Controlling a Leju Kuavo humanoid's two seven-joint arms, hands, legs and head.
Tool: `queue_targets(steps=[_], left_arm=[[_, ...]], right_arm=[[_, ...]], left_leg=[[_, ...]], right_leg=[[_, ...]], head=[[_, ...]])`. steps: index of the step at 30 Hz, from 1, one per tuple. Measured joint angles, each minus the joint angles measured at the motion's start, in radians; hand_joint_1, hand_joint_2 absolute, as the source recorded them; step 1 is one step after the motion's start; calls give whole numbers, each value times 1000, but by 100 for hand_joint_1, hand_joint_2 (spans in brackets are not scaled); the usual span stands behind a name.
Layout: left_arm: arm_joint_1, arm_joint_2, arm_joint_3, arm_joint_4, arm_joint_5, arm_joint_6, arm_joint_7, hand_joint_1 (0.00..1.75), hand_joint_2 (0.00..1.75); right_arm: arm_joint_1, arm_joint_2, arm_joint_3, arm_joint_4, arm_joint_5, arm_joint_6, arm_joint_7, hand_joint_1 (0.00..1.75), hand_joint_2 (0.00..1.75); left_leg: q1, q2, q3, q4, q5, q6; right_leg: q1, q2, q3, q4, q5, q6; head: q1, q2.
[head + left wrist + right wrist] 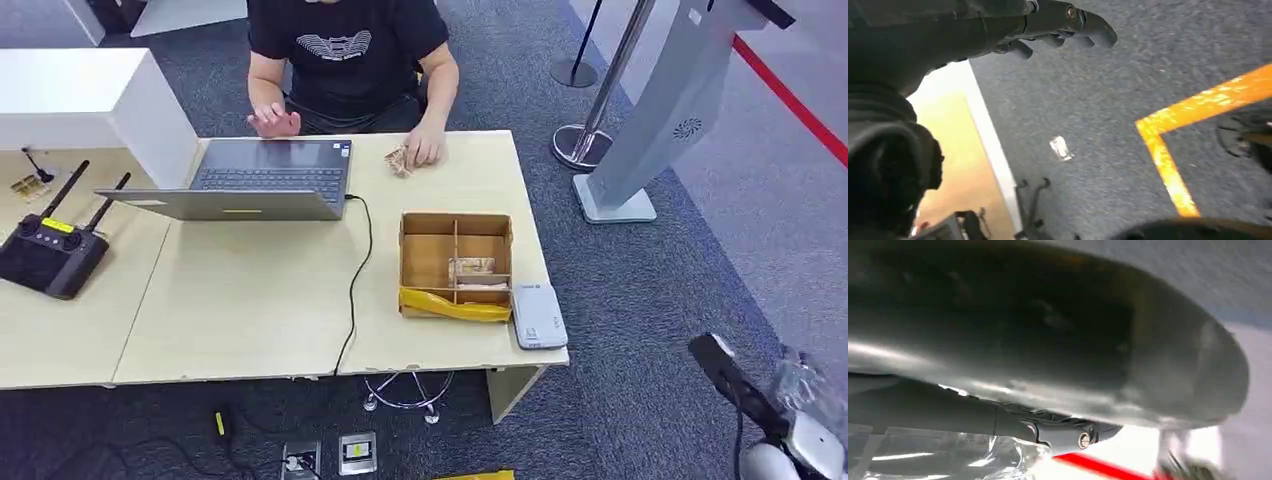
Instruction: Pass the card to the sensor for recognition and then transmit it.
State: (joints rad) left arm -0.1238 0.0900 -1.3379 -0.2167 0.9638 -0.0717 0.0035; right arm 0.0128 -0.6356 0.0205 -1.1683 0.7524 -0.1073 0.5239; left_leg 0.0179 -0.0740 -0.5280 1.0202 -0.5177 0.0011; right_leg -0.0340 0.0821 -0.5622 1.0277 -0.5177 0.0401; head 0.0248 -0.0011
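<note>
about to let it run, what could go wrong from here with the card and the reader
The reader sits at the table's very corner, so a clumsy touch could push it off. The right hand hangs low beside the table and may clip the edge when rising. The card is hard to pick out in the wooden box, so the grasp may miss.

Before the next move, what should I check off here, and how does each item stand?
1. Card lies in the wooden box: ok.
2. Sensor sits uncovered on the table, beside the box: ok.
3. Left hand holds nothing, fingers extended over the carpet: ok.
4. Right hand is free: ok.
5. A hand is close to the card: not ok, both are off the table.
6. Person's hand is away from the box: ok.
</note>
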Motion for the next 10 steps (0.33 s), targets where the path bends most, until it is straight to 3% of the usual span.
queue_targets(steps=[5, 7, 10], left_arm=[[5, -15, 66, 0, 175, 0, -30, 0, 0], [6, -26, 108, 0, 250, 0, -30, 0, 0], [12, -43, 164, 0, 323, 0, -29, 0, 0]], right_arm=[[-20, 59, -190, 290, -383, -246, -339, 0, 0], [-46, 114, -283, 431, -489, -322, -390, 0, 0], [-50, 207, -364, 566, -545, -391, -382, 0, 0]], left_leg=[[-1, 7, 3, 0, 0, -1], [0, 7, 3, 0, 0, -1], [1, 9, 2, 0, -1, -1]], right_leg=[[0, 8, -3, 0, 1, 0], [1, 7, 0, 0, 0, 0], [1, 10, -2, 2, 1, -1]], head=[[1, 0], [1, 0], [0, 0]])
